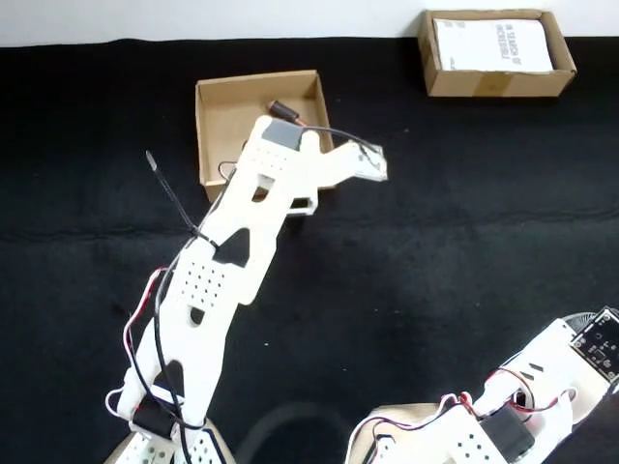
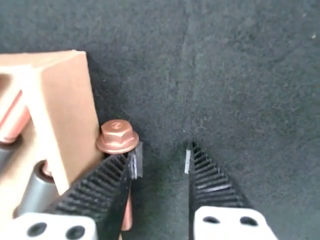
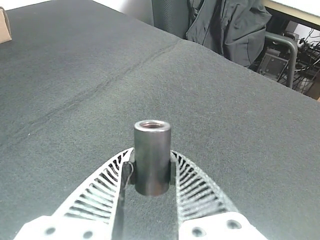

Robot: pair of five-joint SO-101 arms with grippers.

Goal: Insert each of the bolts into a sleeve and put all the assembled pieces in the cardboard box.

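Note:
My left gripper (image 2: 162,154) is open over the black mat, right beside the outer corner of the cardboard box (image 2: 65,110). A copper bolt (image 2: 117,136) stands between the box wall and one finger, outside the jaws. Inside the box lie a copper bolt in a grey sleeve (image 2: 32,192) and another copper piece (image 2: 10,120). In the high view the left arm (image 1: 251,222) stretches to the box (image 1: 201,135), where one piece (image 1: 282,108) lies. My right gripper (image 3: 151,170) is shut on an upright grey sleeve (image 3: 152,145) with its bore facing up.
A second cardboard box (image 1: 495,82) holding white paper sits at the back right. The right arm (image 1: 522,416) is low at the front right. A thin black tie (image 1: 169,188) sticks out by the left arm. A chair with a dark jacket (image 3: 225,25) stands past the table edge.

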